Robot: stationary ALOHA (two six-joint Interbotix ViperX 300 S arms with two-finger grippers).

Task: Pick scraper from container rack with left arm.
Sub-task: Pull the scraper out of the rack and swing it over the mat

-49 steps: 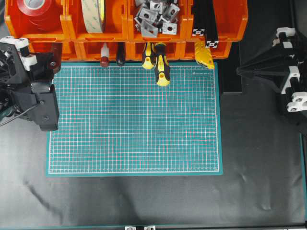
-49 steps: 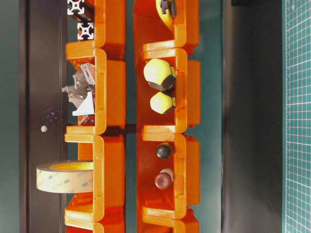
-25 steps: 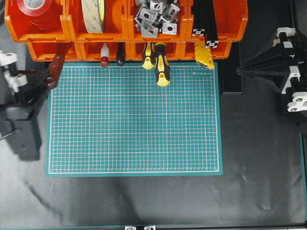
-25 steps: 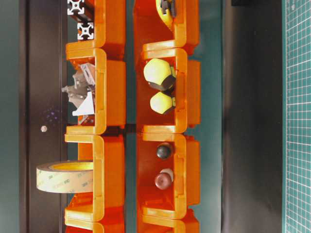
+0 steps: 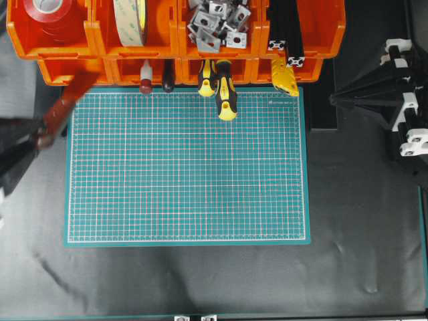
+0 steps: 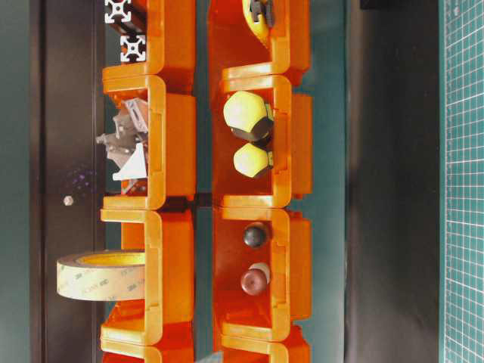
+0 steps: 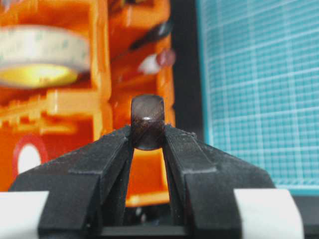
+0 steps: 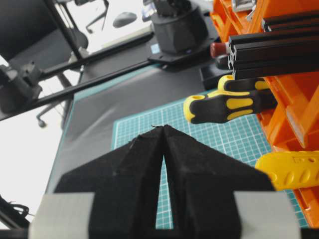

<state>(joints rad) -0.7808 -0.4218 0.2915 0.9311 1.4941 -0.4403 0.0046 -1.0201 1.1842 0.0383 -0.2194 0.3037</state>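
Tape roll (image 6: 100,275) reads "3M" (faint); left gripper (image 7: 147,142) grips scraper (image 7: 147,122).

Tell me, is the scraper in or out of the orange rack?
Out: the scraper lies blurred outside the rack, handle clamped in the left gripper.

faint "3M" print repeated on tape roll (image 6: 100,275) edge

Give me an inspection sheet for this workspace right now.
Surface: green cutting mat on black cloth, bare.
Job's things: scraper blurred, drawn out past the container rack, handle end clamped.
Clutter: tape rolls, metal brackets, yellow-and-black screwdrivers in the bins.
Grippers: left gripper shut on the scraper; right gripper shut, holding nothing.
Cables: black ones at the lower left of the right wrist view.
Surroundings: office chairs behind the table.
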